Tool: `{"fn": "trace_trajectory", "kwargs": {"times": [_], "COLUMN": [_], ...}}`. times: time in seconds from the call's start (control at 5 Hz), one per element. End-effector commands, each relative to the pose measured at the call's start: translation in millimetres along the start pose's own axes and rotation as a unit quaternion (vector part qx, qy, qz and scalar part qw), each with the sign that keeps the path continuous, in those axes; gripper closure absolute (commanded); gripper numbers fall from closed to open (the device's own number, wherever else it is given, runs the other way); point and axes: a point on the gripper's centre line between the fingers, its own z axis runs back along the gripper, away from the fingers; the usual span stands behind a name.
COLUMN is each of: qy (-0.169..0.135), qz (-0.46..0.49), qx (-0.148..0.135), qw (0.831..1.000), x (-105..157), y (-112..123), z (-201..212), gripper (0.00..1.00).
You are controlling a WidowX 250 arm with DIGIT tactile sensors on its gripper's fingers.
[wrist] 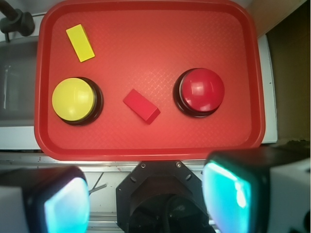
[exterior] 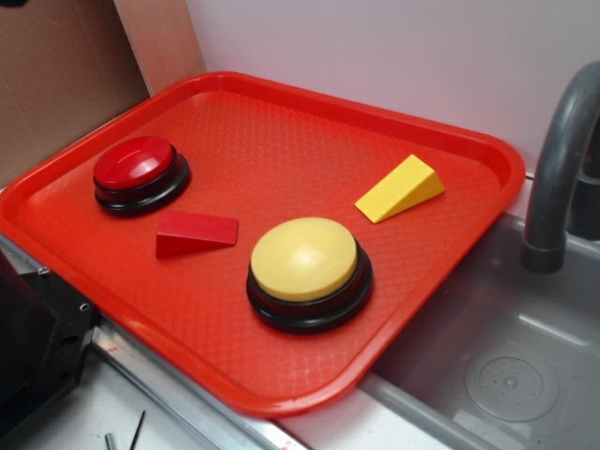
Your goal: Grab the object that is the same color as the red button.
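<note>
Since the gripper [wrist: 146,201] hangs high above the near edge of the red tray [wrist: 146,145] with its fingers spread wide and nothing between them, the job in hand is the approach: descend over the red wedge [wrist: 141,106] and turn the wrist so the fingers close across its short, flat-sided width rather than on the sloped face, where they would likely slip. The wedge lies on the tray between the red button [wrist: 200,91] and the yellow button [wrist: 74,99], apart from both, so there seems room to come down cleanly. The wrist view shows the wedge's diagonal lie and the gaps around it — the exterior view shows no gripper, but reveals the ramp profile of the wedge [exterior: 195,232] and of the yellow wedge [exterior: 400,188] farther off.
</note>
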Motion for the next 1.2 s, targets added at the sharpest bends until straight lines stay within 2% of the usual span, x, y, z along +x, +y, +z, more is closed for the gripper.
{"fn": "trace_trajectory", "kwargs": {"times": [0.0,0.2,0.4,0.8,1.0], "qy": [0.000,0.002,0.002,-0.006,0.005], "qz": [0.000,-0.046,-0.088,-0.182,-0.194], "qx": [0.000,0.004,0.028,0.037,0.034], "qw": [1.000,0.999,0.996,0.983,0.980], "x": [0.0,5.8,2.8,0.2,1.3], "y": [0.0,2.9,7.2,12.2,15.1], "z": [0.0,-18.3,-36.0,-70.4,-90.1], "gripper": [0.00,0.00,0.00,0.00,0.00]}}
